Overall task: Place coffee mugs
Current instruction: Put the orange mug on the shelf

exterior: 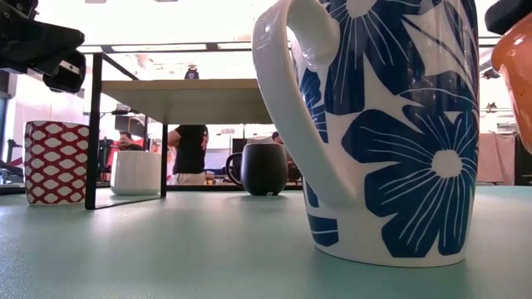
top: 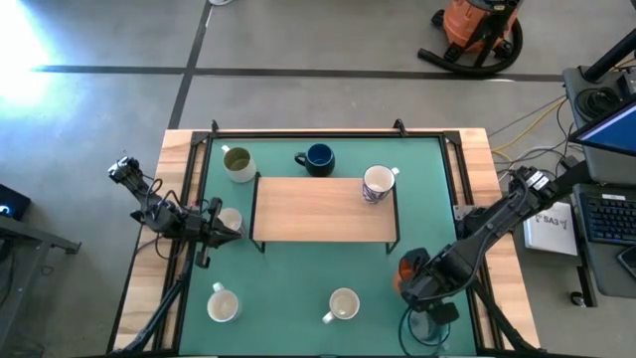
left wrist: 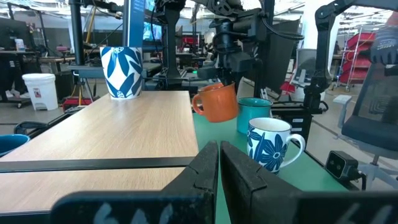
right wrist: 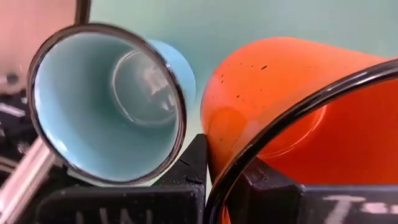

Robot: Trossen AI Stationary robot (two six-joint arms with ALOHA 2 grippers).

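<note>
Right wrist view, orange mug [right wrist: 280,112] gripped, teal mug [right wrist: 106,102] empty

One mug [top: 379,184] stands on the shelf [top: 323,210].

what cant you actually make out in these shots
- Teal mug: in the high view partly hidden under the right arm.
- Orange mug: held at the rim by the right gripper; its handle is out of the right wrist view.
- Mug by the left gripper: half covered by the arm in the high view, pattern unreadable there.
</note>
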